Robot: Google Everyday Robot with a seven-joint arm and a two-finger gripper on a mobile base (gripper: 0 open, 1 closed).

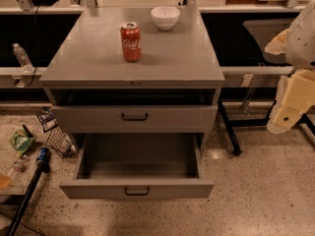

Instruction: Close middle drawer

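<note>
The wide, shallow, grey metal middle drawer (167, 190) with its small black bar handle (137, 191) stuck far out of the grey metal cabinet (88, 58), low down by the speckled stone floor (256, 195). Nothing showed inside it, so I think it only needed a push on its flat front to slide back in. The robot's cream-coloured gripper (283, 116) hung off to the right, higher than the drawer and well apart from it, likely because the push was not yet begun, and I could not tell if it was wide or narrow. The red soda can (131, 42) and the round white bowl (165, 17) stood up on the cabinet's top, out of the way of the drawer.
</note>
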